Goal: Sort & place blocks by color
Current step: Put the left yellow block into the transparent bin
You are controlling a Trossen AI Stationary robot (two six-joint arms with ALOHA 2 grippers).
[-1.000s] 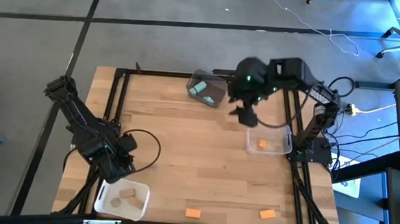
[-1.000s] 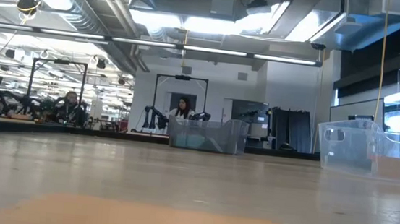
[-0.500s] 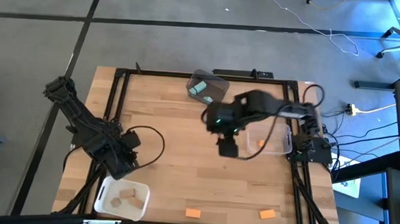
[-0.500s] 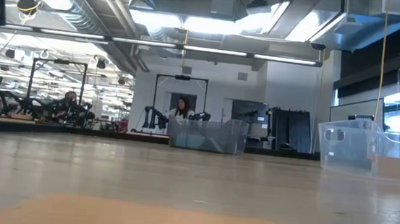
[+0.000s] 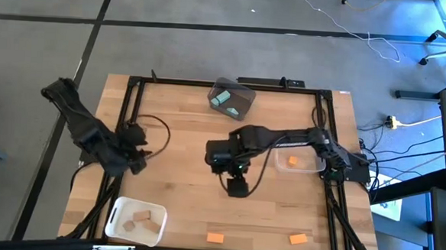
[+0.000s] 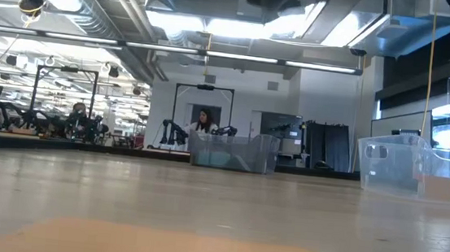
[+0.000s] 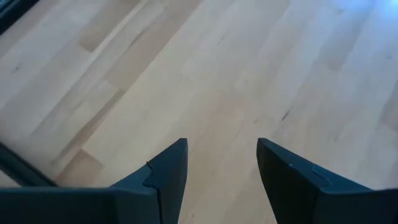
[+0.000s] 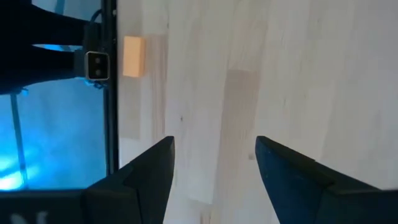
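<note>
1. High view: the wooden table (image 5: 191, 146) carries three bins. A dark grey bin (image 5: 231, 99) at the far edge holds teal blocks (image 5: 223, 100). A clear bin (image 5: 301, 158) at the right edge holds one orange block (image 5: 292, 161). A white bin (image 5: 135, 221) at the near left corner holds tan blocks (image 5: 143, 220). Two more orange blocks lie loose by the near edge, one near the middle (image 5: 215, 237) and one to the right (image 5: 298, 238). The right gripper (image 5: 236, 188) hangs over bare wood at the table's middle, its arm reaching in across the clear bin. The left gripper (image 5: 136, 157) moves at the left edge.

2. Low view: the clear bin (image 6: 417, 167) stands at right, the grey bin (image 6: 232, 153) farther off; a person (image 6: 204, 122) sits in the room behind.

3. Left wrist view: the left gripper (image 7: 219, 168) stands partly open over bare boards, holding nothing.

4. Right wrist view: the right gripper (image 8: 214, 165) is about half open and empty; an orange block (image 8: 134, 56) lies ahead beside the table's dark frame (image 8: 110, 81).
</note>
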